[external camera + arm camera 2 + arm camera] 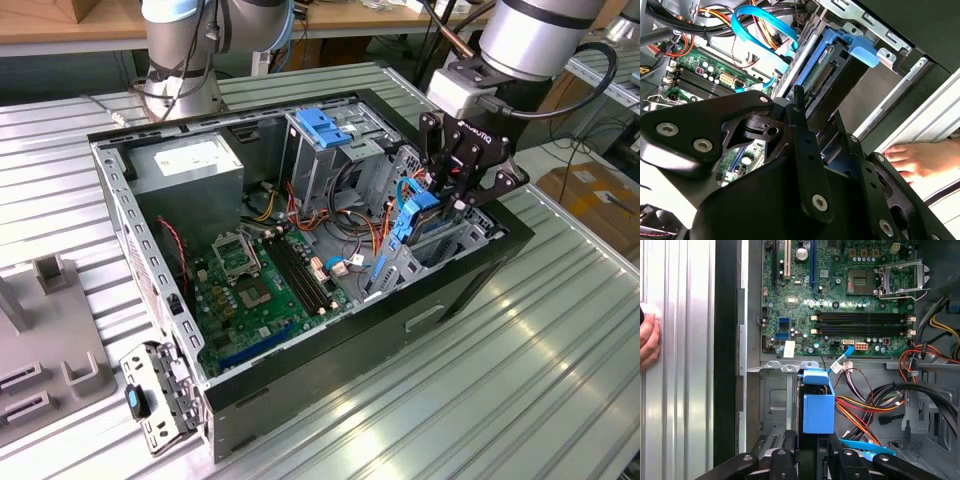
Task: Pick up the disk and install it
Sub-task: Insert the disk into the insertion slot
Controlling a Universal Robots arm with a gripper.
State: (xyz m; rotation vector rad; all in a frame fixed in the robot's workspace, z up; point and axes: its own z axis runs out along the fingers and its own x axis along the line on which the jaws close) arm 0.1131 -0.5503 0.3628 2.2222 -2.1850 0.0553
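The disk (413, 218) stands on edge, its bright blue rail up, in the drive bay at the front corner of the open computer case (420, 320), on the exterior view's right. My gripper (447, 198) comes down on it from above, shut with one black finger on each flat side. In the first wrist view the blue rail of the disk (818, 407) rises between the fingers (783, 464) of the gripper (812, 466). The second wrist view has the disk (821, 76) with its connector edge showing, just past the gripper (827, 145).
Inside the case lie the green motherboard (255, 285), loose cables (345, 262), a grey power-supply box (190, 165) and a grey cage with a blue latch (325, 125). A person's hand (912, 157) rests on the ribbed table beside the case. A grey fixture (45, 345) stands on the exterior view's left.
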